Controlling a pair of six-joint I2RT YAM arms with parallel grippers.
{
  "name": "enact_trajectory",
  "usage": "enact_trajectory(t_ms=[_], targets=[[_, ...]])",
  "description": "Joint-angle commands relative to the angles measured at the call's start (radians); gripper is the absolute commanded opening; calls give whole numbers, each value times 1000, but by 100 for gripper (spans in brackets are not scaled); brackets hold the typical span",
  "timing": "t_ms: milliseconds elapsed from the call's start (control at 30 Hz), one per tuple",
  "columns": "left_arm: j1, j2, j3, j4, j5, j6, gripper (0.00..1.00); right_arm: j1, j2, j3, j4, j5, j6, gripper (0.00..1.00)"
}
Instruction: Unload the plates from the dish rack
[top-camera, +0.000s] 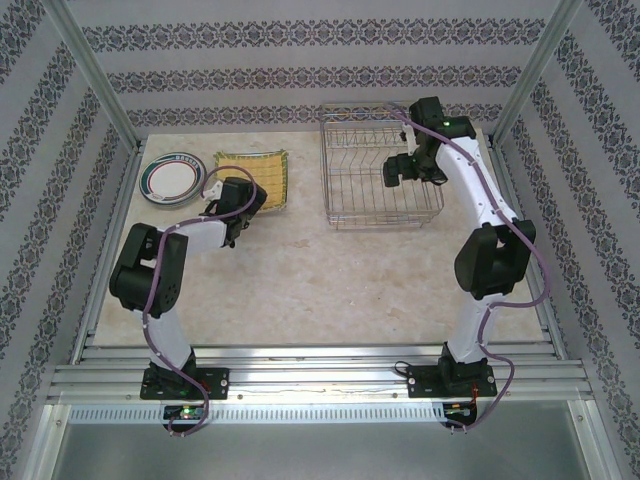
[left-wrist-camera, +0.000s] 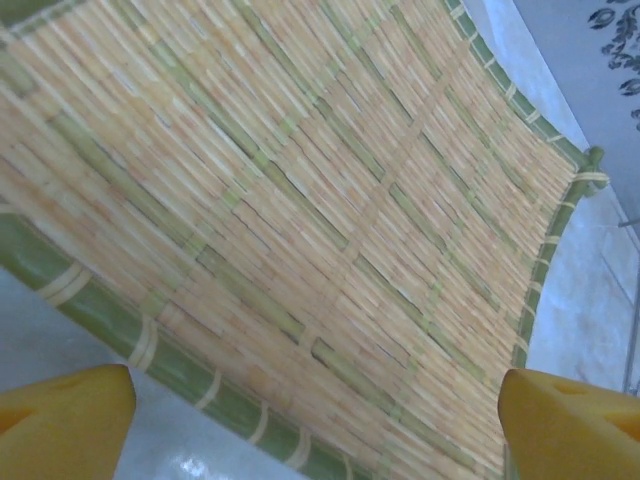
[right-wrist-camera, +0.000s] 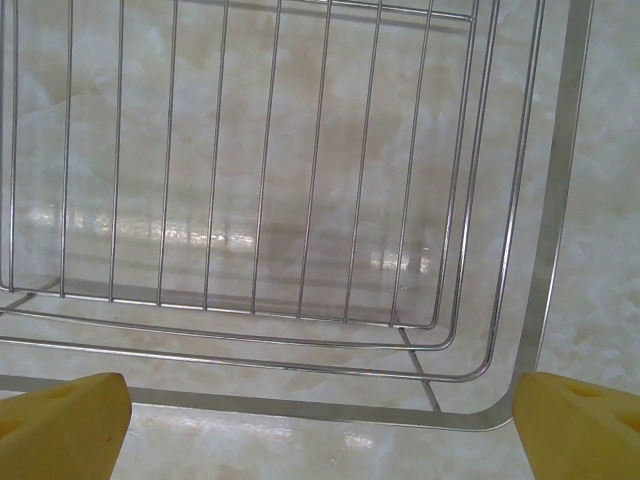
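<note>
The dish rack (top-camera: 380, 170), a silver wire basket, stands at the back right of the table with no plate visible in it. My right gripper (top-camera: 395, 172) hovers over it, open; in the right wrist view its yellow fingertips (right-wrist-camera: 65, 425) frame the rack's wires and rim (right-wrist-camera: 560, 200). A yellow woven square plate (top-camera: 255, 172) lies flat on the table at the back left. My left gripper (top-camera: 252, 195) is over its near edge, open, with the woven plate (left-wrist-camera: 300, 200) spread below the yellow fingertips (left-wrist-camera: 570, 425). A round green-banded plate (top-camera: 172, 178) lies left of it.
The beige marble tabletop (top-camera: 320, 280) is bounded by aluminium frame posts (top-camera: 95, 75) and patterned walls. The rack sits close to the back wall and to the right arm's elbow (top-camera: 490, 260).
</note>
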Motion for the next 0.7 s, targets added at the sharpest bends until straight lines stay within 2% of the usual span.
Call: enact_trajectory(t_ms=[0, 133, 233, 333, 400, 467, 567, 667], targets=[[-12, -110, 40, -157, 15, 144, 100, -14, -76, -31, 30, -22, -8, 98], [-19, -244, 26, -234, 9, 266, 100, -28, -161, -115, 123, -8, 10, 98], [-28, -399, -42, -155, 5, 450, 100, -27, -330, -339, 394, 78, -6, 98], [-27, -569, -145, -40, -31, 676, 100, -19, -623, -791, 889, 99, -3, 98], [-24, -671, -218, 3, -125, 788, 100, -7, -845, -1090, 1207, 132, 10, 98], [-16, -736, -275, 29, -201, 874, 100, -1, -999, -1302, 1399, 154, 1, 98], [13, -773, -352, 56, -265, 943, 100, -1, -1134, -1498, 1483, 163, -53, 98], [74, -751, -443, 138, -273, 946, 100, -6, -1180, -1625, 1495, 206, -50, 98]])
